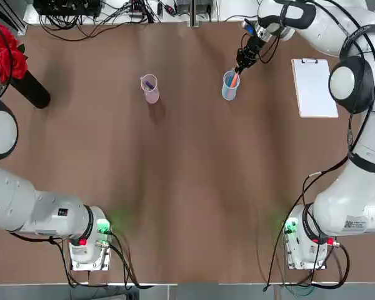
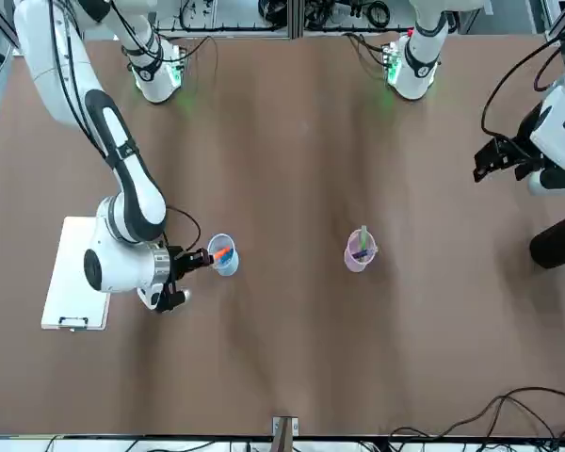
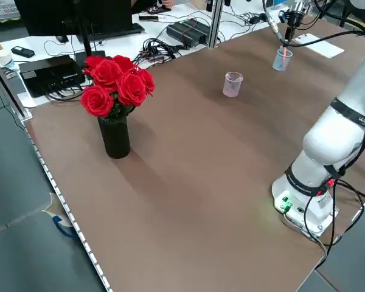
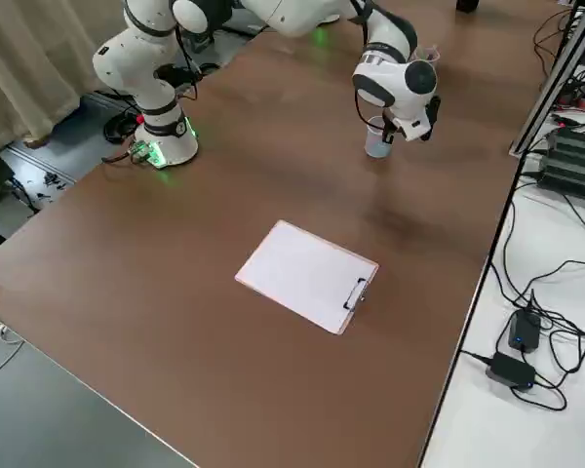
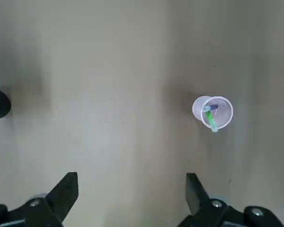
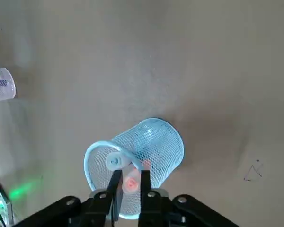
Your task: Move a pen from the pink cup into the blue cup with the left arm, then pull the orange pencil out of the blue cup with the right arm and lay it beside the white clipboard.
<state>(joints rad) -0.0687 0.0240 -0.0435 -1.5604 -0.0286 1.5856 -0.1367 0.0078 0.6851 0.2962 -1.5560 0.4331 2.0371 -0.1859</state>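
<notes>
My right claw [image 6: 131, 171] is over the blue cup [image 1: 230, 86], pinching the orange pencil [image 1: 234, 80] near its top, and the pencil's lower part is inside the cup. From overhead you also get the blue pen [image 1: 230, 79] in there, right next to it. The pink cup [image 1: 150, 89] is the fun one: overhead I only make out the purple pen [image 1: 149, 85], but the front view and my left wrist view both show a green pen [image 5: 211, 119] leaning in it too. My left claw [image 5: 132, 173] is spread wide, off at the left side of the counter [image 1: 187, 187]. The left side view gives the full bunch of red roses [image 3: 118, 85] in a black vase [image 3: 114, 137] — front view barely catches a red edge. White clipboard [image 4: 307, 276] lies flat on the right side; the right side view shows its brownish border. Writing? A little hand-drawn triangle [image 6: 253, 173] on the counter — right wrist view — plus a label [image 1: 355, 222] on my right arm's base, too small to read.
</notes>
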